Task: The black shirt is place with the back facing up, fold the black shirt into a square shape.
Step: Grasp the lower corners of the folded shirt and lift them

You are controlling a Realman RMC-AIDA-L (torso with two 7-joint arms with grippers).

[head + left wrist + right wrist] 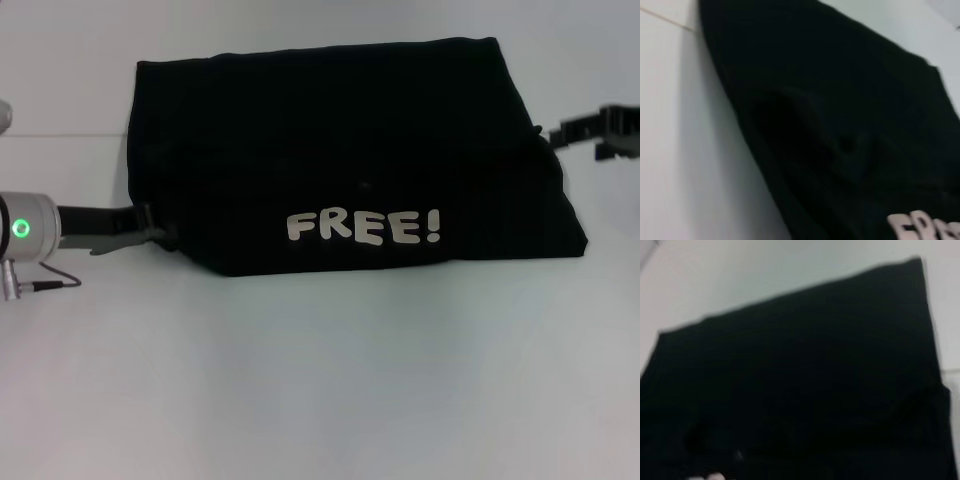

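My left hand (150, 232) is dark, on a silver wrist with a green ring light and thin cable; my right hand (570, 130) is black.

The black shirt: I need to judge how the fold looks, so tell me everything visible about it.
The black shirt is plain, soft-looking fabric, already folded into a wide block, broader toward the robot than at the far edge. Pale "FREE!" lettering faces up near its near edge. It lies flat on the white table, with slight rumpling at both side edges. The left gripper is at its near left corner and the right gripper at its right edge; the right one is open and not gripping the cloth, and whether the left one grips it cannot be told.
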